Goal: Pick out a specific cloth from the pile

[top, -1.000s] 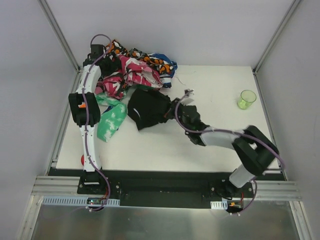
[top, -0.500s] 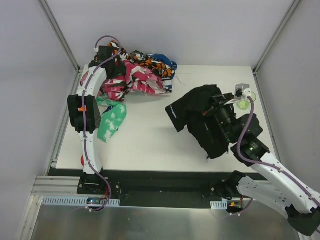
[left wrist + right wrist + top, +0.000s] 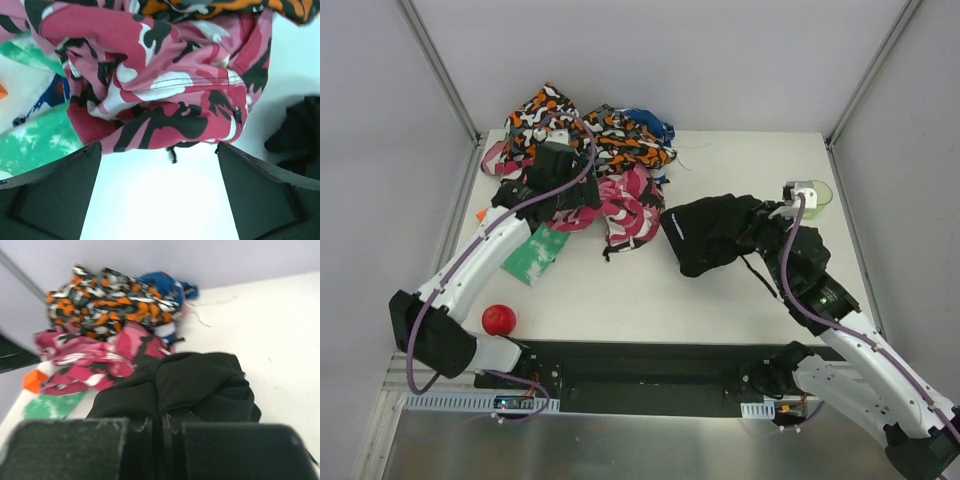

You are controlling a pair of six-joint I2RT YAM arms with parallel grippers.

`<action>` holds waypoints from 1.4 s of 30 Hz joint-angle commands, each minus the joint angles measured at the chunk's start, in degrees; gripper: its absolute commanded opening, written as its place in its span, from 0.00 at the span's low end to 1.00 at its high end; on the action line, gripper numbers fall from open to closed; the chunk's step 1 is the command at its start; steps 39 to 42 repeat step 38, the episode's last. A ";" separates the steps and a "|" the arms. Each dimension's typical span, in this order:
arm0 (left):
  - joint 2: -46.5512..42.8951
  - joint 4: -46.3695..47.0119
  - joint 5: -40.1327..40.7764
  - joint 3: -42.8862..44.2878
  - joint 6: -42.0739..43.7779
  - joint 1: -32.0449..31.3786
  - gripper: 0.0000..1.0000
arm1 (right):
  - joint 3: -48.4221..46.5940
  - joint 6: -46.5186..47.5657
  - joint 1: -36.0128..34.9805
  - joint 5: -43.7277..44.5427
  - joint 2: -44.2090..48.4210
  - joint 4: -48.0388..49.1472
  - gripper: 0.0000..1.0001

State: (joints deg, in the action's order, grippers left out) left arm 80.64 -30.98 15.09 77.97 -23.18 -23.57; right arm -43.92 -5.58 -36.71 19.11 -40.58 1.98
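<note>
The black cloth [image 3: 708,234] hangs bunched just right of the pile [image 3: 592,150], and my right gripper [image 3: 758,236] is shut on its right end. In the right wrist view the black cloth [image 3: 200,382] is pinched between the closed fingers of the right gripper [image 3: 162,426], with the pile [image 3: 112,305] behind it. My left gripper [image 3: 578,200] sits over the pile's front edge. In the left wrist view the left gripper [image 3: 157,192] is open, with bare table between its fingers and the pink camouflage cloth [image 3: 160,85] just beyond the tips.
A green-and-white cloth [image 3: 535,255] lies at the pile's near left. A red ball [image 3: 498,319] rests near the front left edge. A green cup [image 3: 817,196] stands at the right, partly behind my right wrist. A small orange piece [image 3: 480,213] lies at the left edge.
My right gripper pulled the black cloth out of the pile and carried it to the right. My left arm came back from behind the pile to its front, and the pile's cloths shifted.
</note>
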 commanded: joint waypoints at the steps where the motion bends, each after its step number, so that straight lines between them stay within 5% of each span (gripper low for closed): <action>1: -6.44 -1.01 1.78 -8.96 -2.74 -3.05 0.99 | 2.61 -4.34 1.81 9.69 -1.69 -4.78 0.00; 7: -16.47 -0.83 0.37 -20.31 -6.78 -4.82 0.99 | 5.42 -7.16 3.05 22.00 -5.73 -12.51 0.00; 12: -22.10 -0.57 2.14 -24.88 -9.87 -4.90 0.99 | 8.41 -7.16 3.49 16.68 -13.81 -12.00 0.04; 17: -25.62 -0.13 1.43 -26.73 -10.57 -4.90 0.99 | 5.17 -9.70 3.49 16.63 -16.21 -20.75 0.95; 24: -30.45 -0.04 0.99 -27.70 -10.31 -4.82 0.99 | -1.78 -13.23 3.49 27.46 -2.68 -37.92 0.96; 30: -33.18 -0.13 0.91 -27.79 -9.34 -4.90 0.99 | -0.55 -11.38 3.40 28.00 6.64 -38.63 0.96; 42: -35.29 -0.13 1.52 -29.63 -9.86 -4.82 0.99 | 1.12 -7.34 3.49 26.24 10.60 -34.94 0.95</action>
